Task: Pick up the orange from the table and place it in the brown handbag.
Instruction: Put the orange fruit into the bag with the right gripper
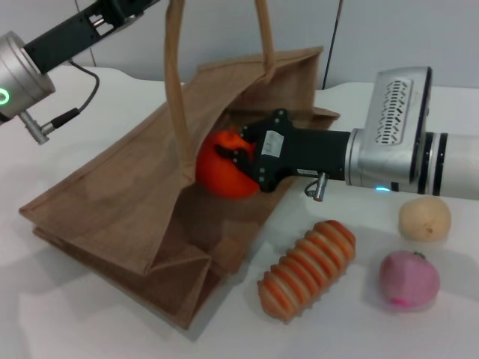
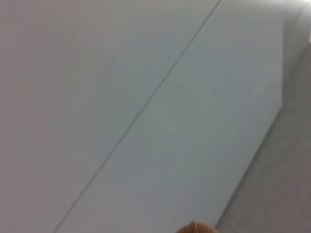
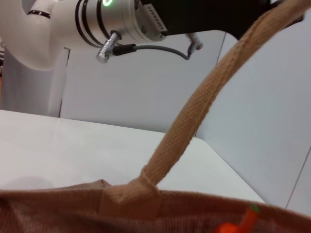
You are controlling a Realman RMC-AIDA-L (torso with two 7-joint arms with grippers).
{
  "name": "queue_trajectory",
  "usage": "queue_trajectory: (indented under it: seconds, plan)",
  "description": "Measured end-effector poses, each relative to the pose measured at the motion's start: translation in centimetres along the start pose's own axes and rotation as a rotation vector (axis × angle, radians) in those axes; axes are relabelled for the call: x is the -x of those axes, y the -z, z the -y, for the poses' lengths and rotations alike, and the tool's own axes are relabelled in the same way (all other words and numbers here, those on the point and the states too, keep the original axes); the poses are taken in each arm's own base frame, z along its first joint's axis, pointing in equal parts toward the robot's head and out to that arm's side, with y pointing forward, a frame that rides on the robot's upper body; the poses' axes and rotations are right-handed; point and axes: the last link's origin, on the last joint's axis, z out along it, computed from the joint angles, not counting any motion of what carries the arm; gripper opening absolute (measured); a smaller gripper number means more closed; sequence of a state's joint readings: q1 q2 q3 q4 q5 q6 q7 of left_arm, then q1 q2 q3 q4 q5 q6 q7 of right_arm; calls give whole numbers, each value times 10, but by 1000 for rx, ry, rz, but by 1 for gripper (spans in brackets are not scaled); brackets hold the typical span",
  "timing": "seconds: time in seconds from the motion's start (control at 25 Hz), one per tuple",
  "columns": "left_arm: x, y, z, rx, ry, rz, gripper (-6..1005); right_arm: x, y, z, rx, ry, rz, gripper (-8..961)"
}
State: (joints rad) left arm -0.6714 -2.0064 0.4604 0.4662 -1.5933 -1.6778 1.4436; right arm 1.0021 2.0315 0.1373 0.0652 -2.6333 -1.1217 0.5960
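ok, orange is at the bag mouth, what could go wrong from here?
The right gripper holds the orange only at the brown handbag opening; released here, it might roll back onto the table. The handles are pulled up out of frame beside the left arm; if they slip, the mouth could sag onto the gripper.

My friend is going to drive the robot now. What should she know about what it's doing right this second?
Right gripper: jaws shut on the orange, holding it in the open mouth of the brown handbag.
Left gripper: out of view; that arm reaches up over the bag, whose handles are pulled upward.
Bag lies tilted on the table, mouth facing the right arm.
Done: orange picked up and brought to the bag.
Left: ease it deeper, open the jaws, pull the right arm out.
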Motion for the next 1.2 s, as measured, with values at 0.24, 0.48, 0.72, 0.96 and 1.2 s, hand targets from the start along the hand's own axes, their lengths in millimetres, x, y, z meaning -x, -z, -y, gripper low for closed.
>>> queue_trajectory:
  seconds: [0.24, 0.48, 0.72, 0.96, 1.2]
  plan:
    - [2, -6, -8, 60, 16, 6, 111, -3, -4, 3, -28, -5, -31, 77]
    - [-1, -7, -17, 127, 34, -1, 109, -10, -13, 5, -69, 3, -106, 79]
    - [-3, -4, -19, 140, 35, -22, 110, -12, -18, 6, -96, 17, -133, 75]
    - [-7, 3, -18, 125, 31, -51, 110, -13, -17, 5, -99, 13, -133, 71]
    - [-8, 11, -13, 83, 26, -77, 109, -15, -16, 4, -98, 9, -133, 145]
